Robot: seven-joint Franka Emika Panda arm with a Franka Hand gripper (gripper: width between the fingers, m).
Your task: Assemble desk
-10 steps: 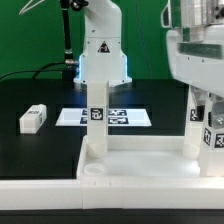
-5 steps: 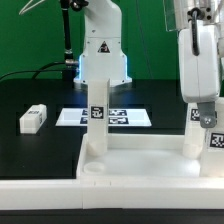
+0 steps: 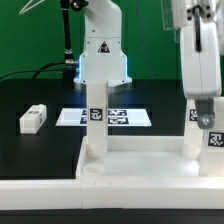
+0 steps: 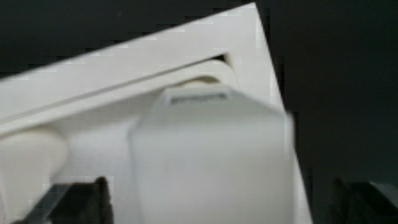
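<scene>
The white tabletop (image 3: 140,162) lies at the front with its raised rim up; it also shows in the wrist view (image 4: 107,90). One white tagged leg (image 3: 97,118) stands upright in its corner socket at the exterior view's left. A second leg (image 3: 192,140) stands in the corner at the exterior view's right. My gripper (image 3: 205,118) is straight above this leg, with a finger on each side of it. In the wrist view the leg (image 4: 214,150) sits between the dark fingers (image 4: 80,205) with a gap on both sides, so my gripper (image 4: 214,208) is open.
A third loose leg (image 3: 33,118) lies flat on the black table at the exterior view's left. The marker board (image 3: 125,117) lies behind the tabletop. The robot's base (image 3: 102,60) stands at the back. A round empty socket (image 3: 93,170) shows at the tabletop's front corner.
My hand has turned about its upright axis over the leg at the exterior view's right and now shows a narrower side. The leg has turned too, and the tabletop has barely moved.
</scene>
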